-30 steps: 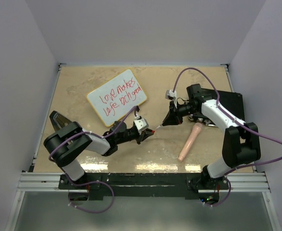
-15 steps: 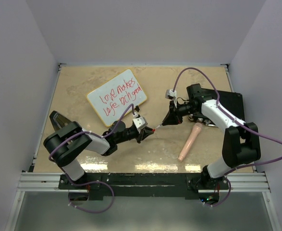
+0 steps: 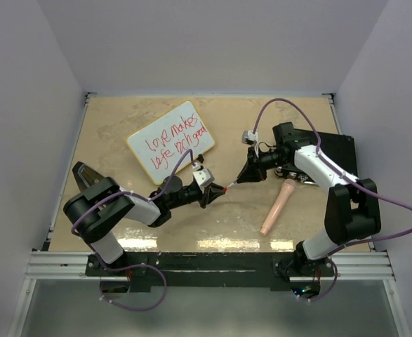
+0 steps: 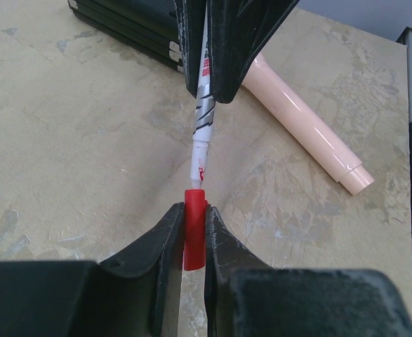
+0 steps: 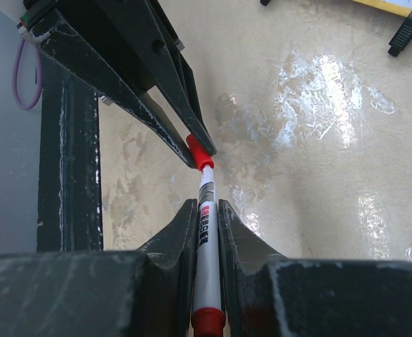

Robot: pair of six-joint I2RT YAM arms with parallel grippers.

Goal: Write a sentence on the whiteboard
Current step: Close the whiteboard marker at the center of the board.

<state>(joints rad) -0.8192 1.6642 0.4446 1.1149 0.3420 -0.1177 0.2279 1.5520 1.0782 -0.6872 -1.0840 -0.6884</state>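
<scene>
A: Pose?
B: Both stretched low over the counter (image 3: 114, 130); red cap (image 4: 194, 242) pinched in left jaws, marker (image 5: 208, 246) clamped in right jaws, nib at cap.
A: And the whiteboard (image 3: 191, 119)?
B: Laid far-left, sentence (image 3: 172, 142) written on it; peach tube (image 3: 276, 206), black case (image 3: 340, 151) seen right.

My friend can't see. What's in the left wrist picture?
The left gripper pinches a red cap, and the right gripper holds a white marker with its tip at the cap's mouth. A pink tube lies on the table behind.
</scene>
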